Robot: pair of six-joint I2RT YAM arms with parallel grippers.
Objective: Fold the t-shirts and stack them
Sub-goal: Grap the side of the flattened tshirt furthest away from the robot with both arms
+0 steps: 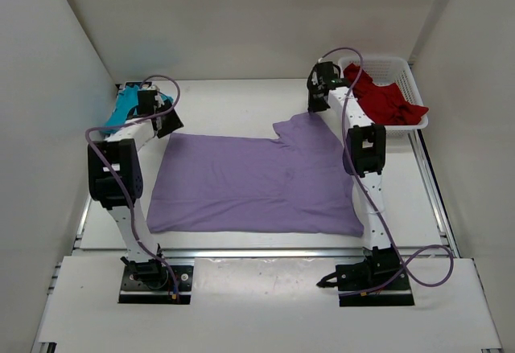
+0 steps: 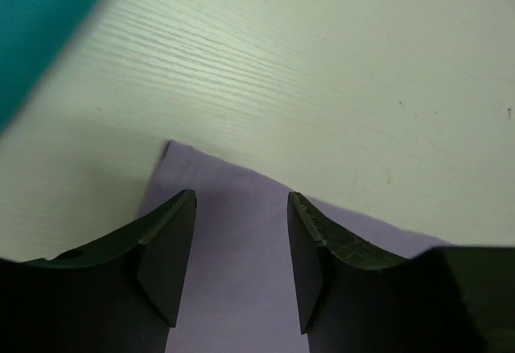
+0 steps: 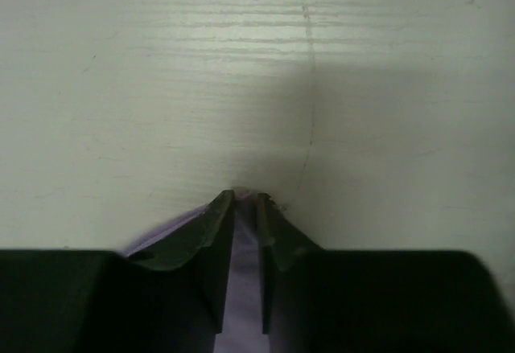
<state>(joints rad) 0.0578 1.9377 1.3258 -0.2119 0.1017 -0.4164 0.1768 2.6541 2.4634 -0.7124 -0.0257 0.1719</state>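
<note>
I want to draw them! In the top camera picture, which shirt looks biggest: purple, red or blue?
1. purple shirt
2. red shirt
3. teal-blue shirt, though it is partly hidden, so this one is unsure

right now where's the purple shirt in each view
top external: purple shirt spread flat mid-table, between the two arms
left wrist: bottom centre, its corner just beyond the open left gripper
right wrist: only a sliver at bottom centre, between the right gripper's narrow-set fingers
shared landmark: the white table beyond the shirt's far edge in all three
</note>
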